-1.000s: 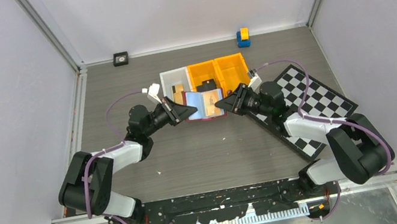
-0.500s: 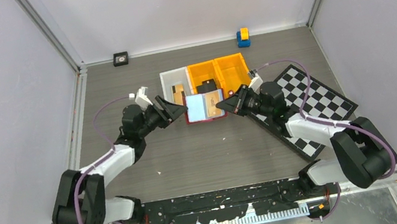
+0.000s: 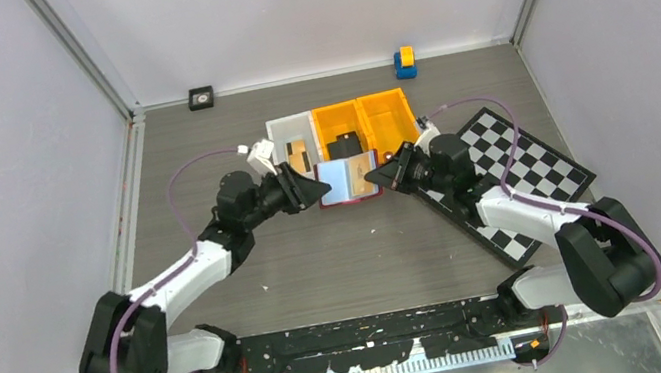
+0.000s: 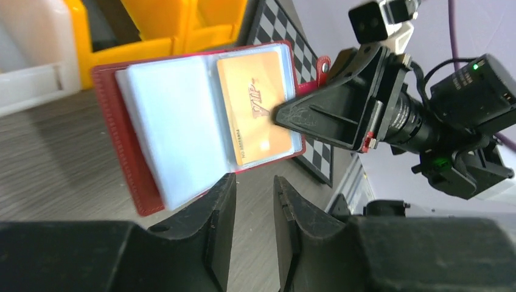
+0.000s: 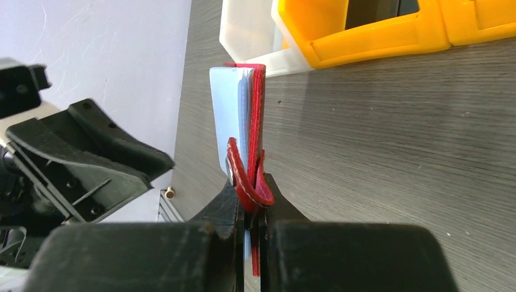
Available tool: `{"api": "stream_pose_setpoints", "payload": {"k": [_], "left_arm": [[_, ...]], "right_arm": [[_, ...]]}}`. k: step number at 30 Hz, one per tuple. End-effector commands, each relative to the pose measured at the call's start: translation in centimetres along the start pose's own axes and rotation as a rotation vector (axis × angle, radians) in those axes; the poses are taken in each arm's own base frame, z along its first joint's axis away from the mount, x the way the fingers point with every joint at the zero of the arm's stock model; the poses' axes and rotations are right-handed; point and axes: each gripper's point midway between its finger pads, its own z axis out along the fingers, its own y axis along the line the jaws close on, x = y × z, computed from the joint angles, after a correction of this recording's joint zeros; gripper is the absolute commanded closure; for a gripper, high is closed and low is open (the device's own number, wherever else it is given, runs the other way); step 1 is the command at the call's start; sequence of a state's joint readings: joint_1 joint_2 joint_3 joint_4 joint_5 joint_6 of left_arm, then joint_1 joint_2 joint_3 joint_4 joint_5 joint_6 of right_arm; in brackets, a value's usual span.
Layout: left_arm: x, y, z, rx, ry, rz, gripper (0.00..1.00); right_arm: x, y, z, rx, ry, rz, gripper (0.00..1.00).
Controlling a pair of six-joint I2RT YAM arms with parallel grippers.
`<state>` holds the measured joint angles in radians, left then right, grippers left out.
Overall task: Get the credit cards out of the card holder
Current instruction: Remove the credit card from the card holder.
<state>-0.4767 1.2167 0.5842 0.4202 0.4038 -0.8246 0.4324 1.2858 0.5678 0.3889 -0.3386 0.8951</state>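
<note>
Red card holder (image 3: 347,182) sits open at mid-table just near the orange bins (image 3: 387,114), my right gripper (image 5: 249,201) clamped tight on its right edge by the snap tab, one orange credit card (image 4: 255,106) showing in a clear sleeve, and my left gripper (image 4: 252,182) slightly parted and empty just left of it.

Your left gripper (image 3: 315,190) was closed at the wallet's (image 3: 336,181) left edge a second ago, then backed off to the left. Now it is just beside that edge again, jaws slightly apart and holding nothing. Your right gripper (image 3: 370,178), loose before, now clamps the wallet's right edge. The wallet sits a little nearer and further right.
</note>
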Motion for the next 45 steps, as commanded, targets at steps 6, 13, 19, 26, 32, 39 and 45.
{"api": "stream_pose_setpoints", "payload": {"k": [6,13,19,26,32,39,45], "left_arm": [[1.3,-2.6,3.3,0.201,0.136,-0.047,0.69],[2.3,-2.4,4.0,0.218,0.199,-0.097,0.69],[2.9,-2.9,4.7,0.282,0.244,-0.158,0.69],[2.9,-0.8,4.6,0.17,0.225,-0.146,0.7],[2.9,0.0,4.5,0.112,0.227,-0.134,0.68],[3.4,0.3,4.7,0.105,0.252,-0.157,0.67],[2.9,-1.5,4.6,0.201,0.246,-0.168,0.69]], "right_arm": [[-1.3,4.7,0.1,-0.178,-0.024,-0.05,0.99],[-0.8,4.9,0.5,-0.207,-0.002,-0.031,0.99],[-0.6,5.2,0.8,-0.233,0.012,-0.021,1.0],[-0.6,5.1,0.7,-0.231,0.002,-0.021,1.0],[-0.7,5.4,0.4,-0.238,0.0,-0.03,1.0],[-0.5,5.7,0.5,-0.257,0.007,-0.027,1.0],[-0.5,5.5,0.7,-0.246,0.012,-0.031,1.0]]}}
